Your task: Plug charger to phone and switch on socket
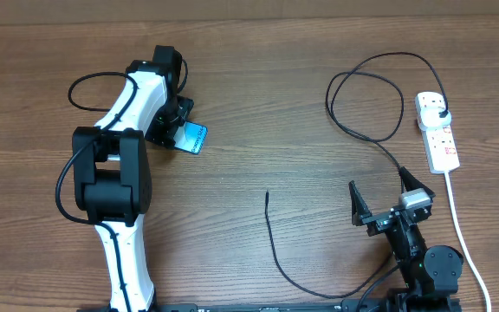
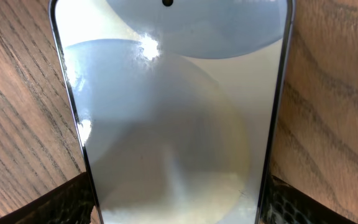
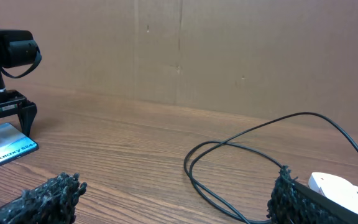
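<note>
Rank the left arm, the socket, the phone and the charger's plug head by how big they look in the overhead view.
1. left arm
2. socket
3. phone, with only one end showing from under the arm, so its rank is unsure
4. charger's plug head

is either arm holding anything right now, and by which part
Right gripper: open, nothing held. Left fingers flank the phone's long edges; whether they grip it cannot be told.
</note>
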